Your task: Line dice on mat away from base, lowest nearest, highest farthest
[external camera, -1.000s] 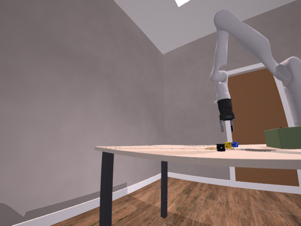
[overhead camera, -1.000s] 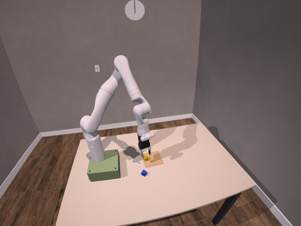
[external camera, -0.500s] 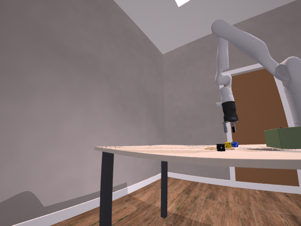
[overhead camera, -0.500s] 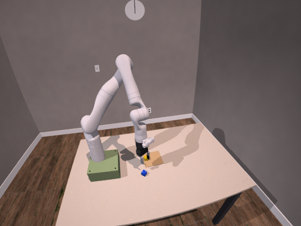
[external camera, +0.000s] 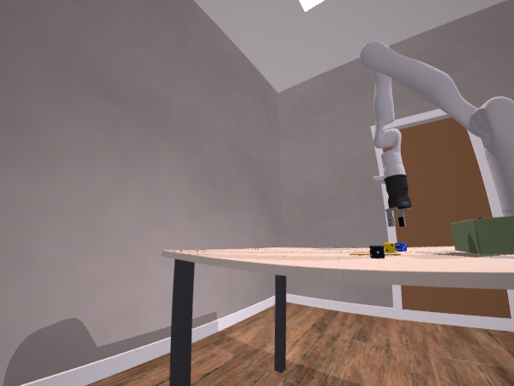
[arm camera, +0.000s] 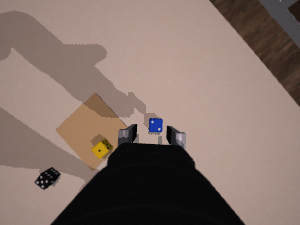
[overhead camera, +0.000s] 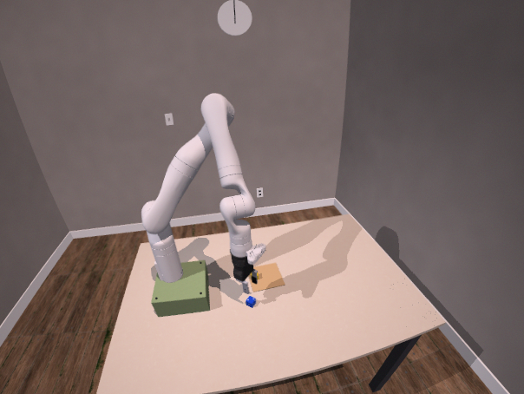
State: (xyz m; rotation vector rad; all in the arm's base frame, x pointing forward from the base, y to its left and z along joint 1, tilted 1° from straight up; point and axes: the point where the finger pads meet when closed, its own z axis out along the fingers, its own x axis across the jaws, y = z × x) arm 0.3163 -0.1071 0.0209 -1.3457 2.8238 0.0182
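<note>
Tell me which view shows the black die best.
The wrist view: the black die lies unobstructed on the table, off the mat, white pips visible. The exterior view shows only its side; in the top view the arm hides it.

Table (overhead camera: 347,304); on it: mat (arm camera: 82,126), blue die (arm camera: 155,125), black die (arm camera: 47,178).
</note>
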